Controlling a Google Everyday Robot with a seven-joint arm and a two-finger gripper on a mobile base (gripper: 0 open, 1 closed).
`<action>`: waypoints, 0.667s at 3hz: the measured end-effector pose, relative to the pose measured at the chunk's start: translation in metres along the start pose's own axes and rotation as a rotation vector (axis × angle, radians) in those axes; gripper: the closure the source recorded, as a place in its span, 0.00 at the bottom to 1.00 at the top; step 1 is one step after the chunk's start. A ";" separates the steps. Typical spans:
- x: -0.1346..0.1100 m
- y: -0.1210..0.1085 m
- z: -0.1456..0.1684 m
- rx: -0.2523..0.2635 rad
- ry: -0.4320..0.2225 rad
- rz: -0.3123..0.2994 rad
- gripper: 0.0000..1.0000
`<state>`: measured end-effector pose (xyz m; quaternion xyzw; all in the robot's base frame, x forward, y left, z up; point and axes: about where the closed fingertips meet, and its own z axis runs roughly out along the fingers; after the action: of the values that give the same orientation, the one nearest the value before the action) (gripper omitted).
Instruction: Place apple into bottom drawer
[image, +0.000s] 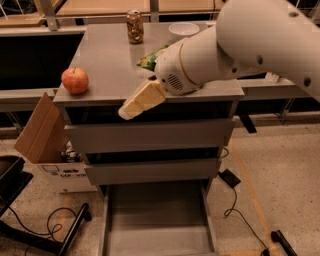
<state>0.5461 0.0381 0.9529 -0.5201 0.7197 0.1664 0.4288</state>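
Observation:
The apple (75, 80) is red-orange and sits on the grey cabinet top (110, 65), near its front left corner. The bottom drawer (155, 217) is pulled out at floor level, with an empty flat grey floor and low side walls. My gripper (136, 103) is cream-coloured and hangs at the cabinet's front edge, right of the apple and slightly lower, not touching it. My big white arm (240, 45) crosses the right half of the cabinet top.
A patterned can (134, 26) and a white bowl (183, 30) stand at the back of the top. A green chip bag (149, 60) is mostly hidden behind my arm. A cardboard box (42, 132) and a black chair base (30, 220) are at the left. Cables (229, 178) lie at the right.

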 end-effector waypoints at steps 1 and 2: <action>-0.020 -0.010 0.002 0.056 -0.060 -0.004 0.00; -0.019 -0.010 0.001 0.056 -0.056 -0.006 0.00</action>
<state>0.5575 0.0460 0.9700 -0.5051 0.7105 0.1594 0.4634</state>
